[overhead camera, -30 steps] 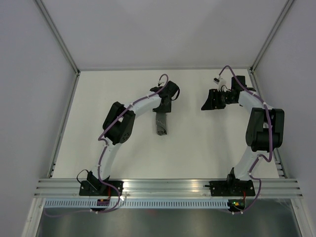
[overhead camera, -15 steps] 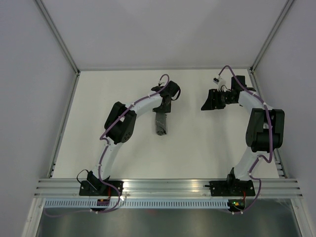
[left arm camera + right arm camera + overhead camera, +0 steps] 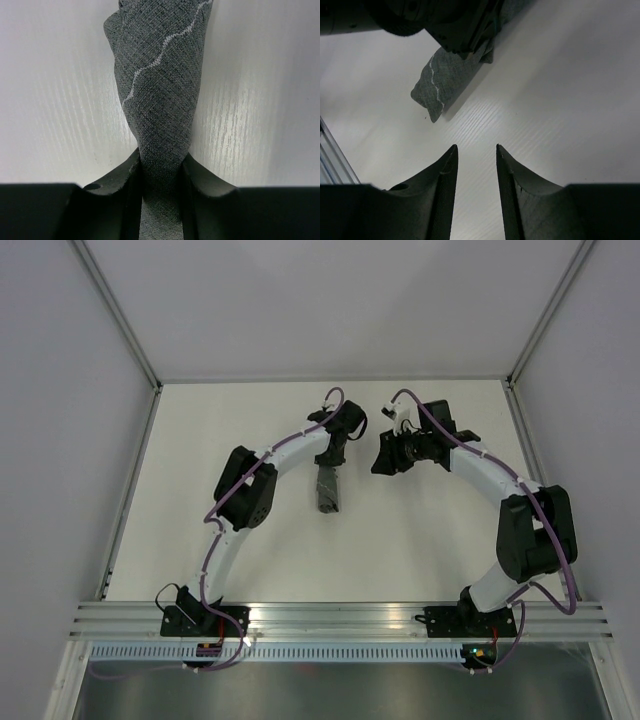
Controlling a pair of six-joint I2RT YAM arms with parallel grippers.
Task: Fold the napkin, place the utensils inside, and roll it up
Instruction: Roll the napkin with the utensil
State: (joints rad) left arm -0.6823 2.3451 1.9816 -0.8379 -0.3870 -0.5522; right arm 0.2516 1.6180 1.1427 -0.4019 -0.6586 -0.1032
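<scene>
The napkin (image 3: pixel 327 490) lies rolled into a short dark grey bundle on the white table, a pale stitched line (image 3: pixel 150 65) running along it. My left gripper (image 3: pixel 333 454) is at its far end, and in the left wrist view both jaws press on the napkin (image 3: pixel 160 80), so the left gripper (image 3: pixel 161 159) is shut on it. My right gripper (image 3: pixel 384 457) hovers just to the right of that, open; the right gripper (image 3: pixel 476 150) has only bare table between its fingers. The napkin (image 3: pixel 440 85) and left gripper (image 3: pixel 460 22) show ahead of it. The utensils are hidden.
An aluminium rail (image 3: pixel 340 615) carrying both arm bases runs along the near edge. Grey walls close in the table at the back and on both sides. A strip of the rail (image 3: pixel 332 160) shows at the left of the right wrist view.
My right arm has swung left, from the right side of the table to just beside the left gripper. Both grippers have narrowed, and the left one has closed on the napkin roll.
</scene>
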